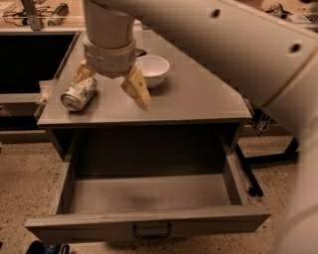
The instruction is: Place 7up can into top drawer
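The 7up can (78, 94) lies on its side on the left part of the grey cabinet top (198, 101), silver end toward me. My gripper (110, 87) hangs over the cabinet top just right of the can, open, with one tan finger (81, 72) above the can's far end and the other finger (137, 89) well to its right. The top drawer (149, 221) is pulled fully out below, empty inside, with a small loop handle (151, 231) on its front panel.
A white bowl (151, 69) stands on the cabinet top behind my gripper. My large pale arm (238, 49) crosses the upper right. A dark table frame (248, 173) stands right of the cabinet. A counter with tools (35, 12) is at the back left.
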`<state>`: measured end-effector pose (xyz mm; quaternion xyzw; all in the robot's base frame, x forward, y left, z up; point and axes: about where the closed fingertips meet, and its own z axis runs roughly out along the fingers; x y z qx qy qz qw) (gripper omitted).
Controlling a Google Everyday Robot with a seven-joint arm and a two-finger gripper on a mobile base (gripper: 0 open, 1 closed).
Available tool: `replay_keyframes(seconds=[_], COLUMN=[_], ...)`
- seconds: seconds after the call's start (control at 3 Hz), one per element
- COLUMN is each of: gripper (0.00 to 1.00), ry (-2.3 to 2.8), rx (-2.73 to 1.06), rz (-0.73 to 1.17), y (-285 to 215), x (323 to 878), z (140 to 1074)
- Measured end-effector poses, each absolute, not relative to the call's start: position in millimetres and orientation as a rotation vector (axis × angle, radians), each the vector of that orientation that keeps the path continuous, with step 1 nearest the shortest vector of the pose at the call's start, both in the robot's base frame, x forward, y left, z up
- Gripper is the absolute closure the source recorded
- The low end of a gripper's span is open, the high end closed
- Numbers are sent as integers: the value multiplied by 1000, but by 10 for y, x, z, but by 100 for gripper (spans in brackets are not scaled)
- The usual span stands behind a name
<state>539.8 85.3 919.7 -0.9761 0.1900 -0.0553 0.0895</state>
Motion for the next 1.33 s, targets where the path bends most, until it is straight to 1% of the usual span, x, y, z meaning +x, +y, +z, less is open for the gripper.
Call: replay_keyframes(seconds=[0.33, 0.67, 1.0, 1.33], gripper=[0, 0, 0, 19], ry=[388, 256, 230, 246], rx=[-2973, -2987, -2984, -3023], rz=[-169, -179, -176, -165], y=[1241, 1796, 2076, 2184], x=[5891, 6308, 6497, 6600], z=[9048, 8952, 8858, 8643])
